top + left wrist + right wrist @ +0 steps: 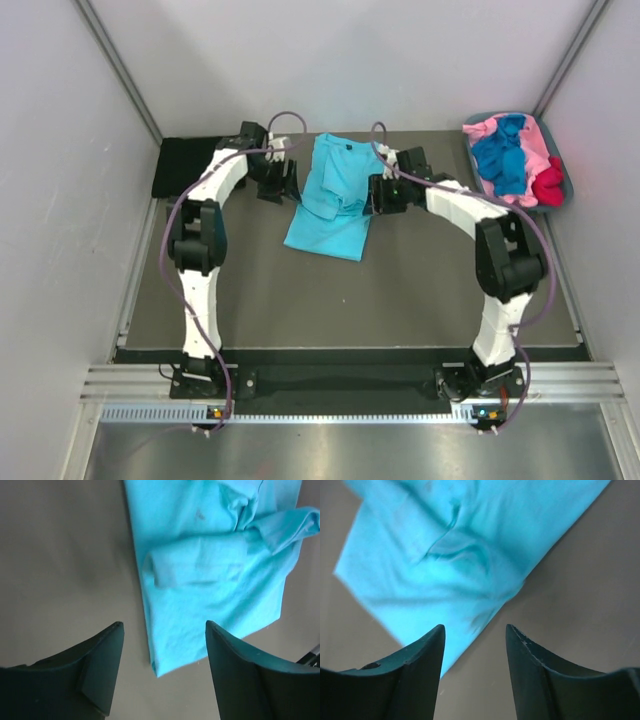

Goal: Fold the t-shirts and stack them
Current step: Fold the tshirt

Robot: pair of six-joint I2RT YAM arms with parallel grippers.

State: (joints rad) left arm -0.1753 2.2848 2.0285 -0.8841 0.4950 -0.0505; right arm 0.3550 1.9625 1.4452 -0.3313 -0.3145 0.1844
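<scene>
Dark grey flat table carries all items. White-and-black left arm and right arm reach forward with elbows bent and wrists turned inward, flanking the light turquoise cloth t-shirt. The shirt lies partly folded at the table's far centre. Folded black cloth shirt lies at far left. Left fingers are spread apart, holding nothing, over the turquoise shirt's left edge. Right fingers are likewise parted and empty over its right corner.
</scene>
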